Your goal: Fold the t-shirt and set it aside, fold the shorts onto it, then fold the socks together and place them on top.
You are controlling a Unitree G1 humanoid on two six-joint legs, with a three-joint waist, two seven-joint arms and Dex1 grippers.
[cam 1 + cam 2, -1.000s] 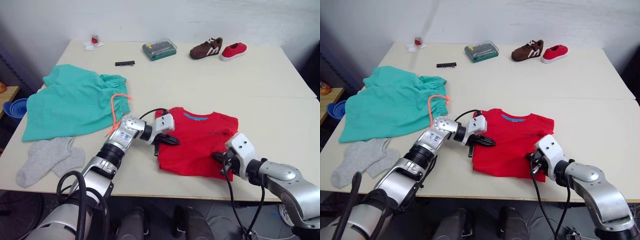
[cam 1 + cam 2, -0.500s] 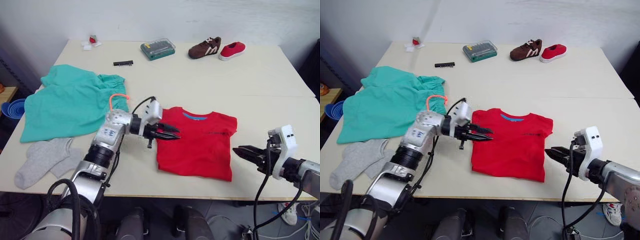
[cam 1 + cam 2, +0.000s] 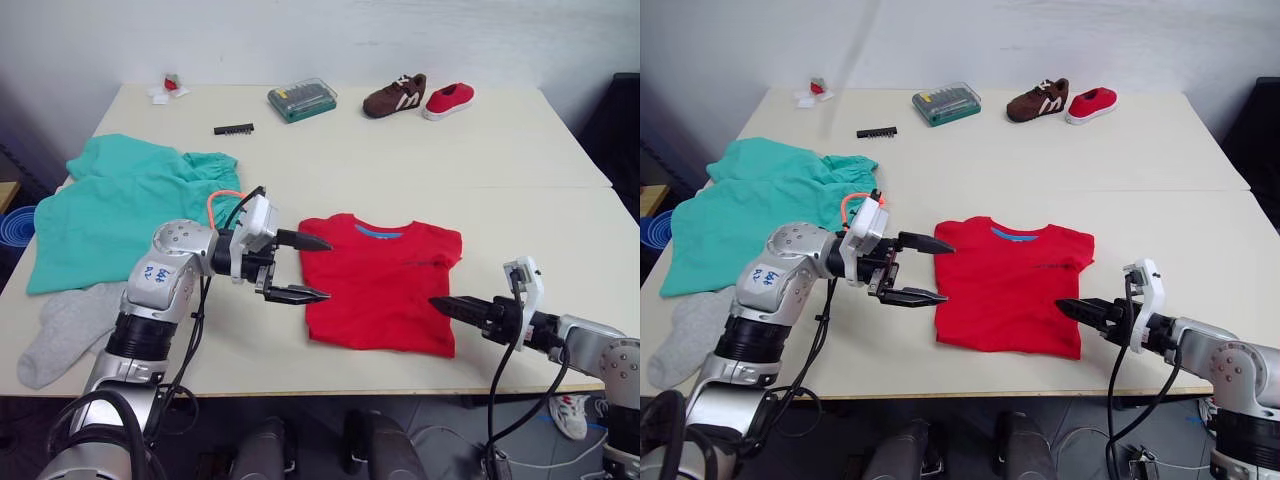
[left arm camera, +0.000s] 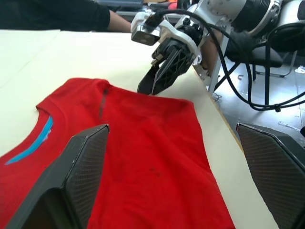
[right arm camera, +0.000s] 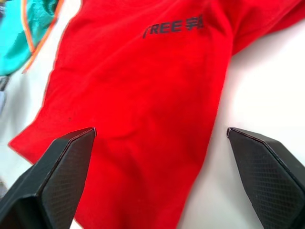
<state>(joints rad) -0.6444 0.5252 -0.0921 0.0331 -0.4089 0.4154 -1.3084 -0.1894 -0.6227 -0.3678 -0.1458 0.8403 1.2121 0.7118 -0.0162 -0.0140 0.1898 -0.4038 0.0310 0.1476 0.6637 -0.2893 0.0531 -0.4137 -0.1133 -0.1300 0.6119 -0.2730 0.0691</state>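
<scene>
The t-shirt [image 3: 383, 284] lies flat on the table [image 3: 520, 170], folded to a rough rectangle with its blue neck label up, between the two sets of fingers. The left fingers [image 3: 306, 267] are spread wide and hold nothing; their tips hover just at the shirt's near-left edge, one tip over the shoulder, the other lower beside the side hem. The right fingers [image 3: 447, 305] are also wide open and empty, pointing at the shirt's opposite lower corner, tips just over or at its edge; whether they touch the cloth cannot be told. In the left wrist view, the right fingers [image 4: 164, 76] sit at the shirt's far edge.

The shorts [image 3: 120, 205] lie spread out behind the left fingers, the orange drawstring [image 3: 222, 198] curling just behind that wrist. The socks [image 3: 62, 330] rest near the shorts, further back along the left arm, at the table's front edge, well apart from the shirt.
</scene>
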